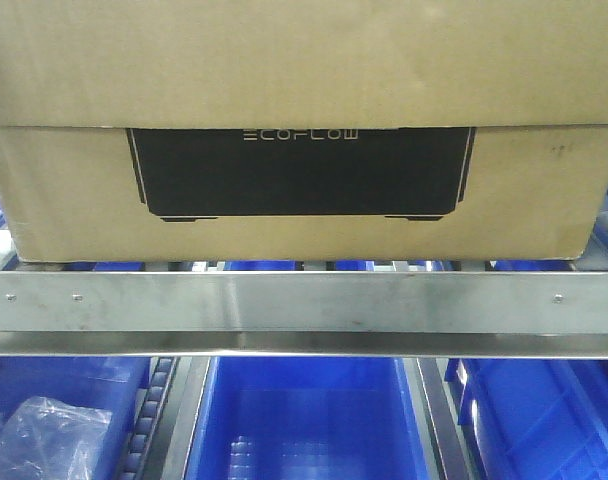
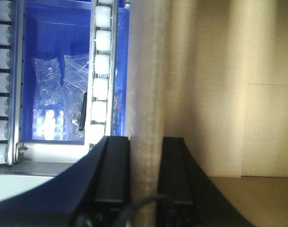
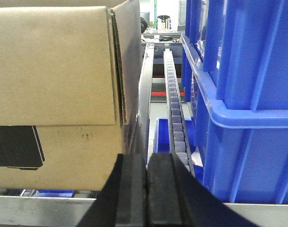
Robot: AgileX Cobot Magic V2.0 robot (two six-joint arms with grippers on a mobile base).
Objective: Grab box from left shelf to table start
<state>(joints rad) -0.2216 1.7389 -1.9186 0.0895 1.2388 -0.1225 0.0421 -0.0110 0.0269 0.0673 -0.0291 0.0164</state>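
The box (image 1: 304,80) is a wide brown carton with a black "ECOFLOW" panel (image 1: 299,170). It sits on the left shelf behind the silver front rail (image 1: 304,305). In the left wrist view my left gripper (image 2: 145,161) has its two black fingers closed on a cardboard edge of the box (image 2: 220,71). In the right wrist view my right gripper (image 3: 147,161) is shut with its pads pressed together and nothing between them. It is just off the box's right front corner (image 3: 54,71), over the rail. The table is out of view.
Blue plastic bins (image 3: 243,94) stand stacked right of the box. More blue bins (image 1: 304,420) sit on the level below, one with a clear plastic bag (image 1: 44,440). Roller tracks (image 2: 101,61) run along the shelf, including one right of the box (image 3: 175,109).
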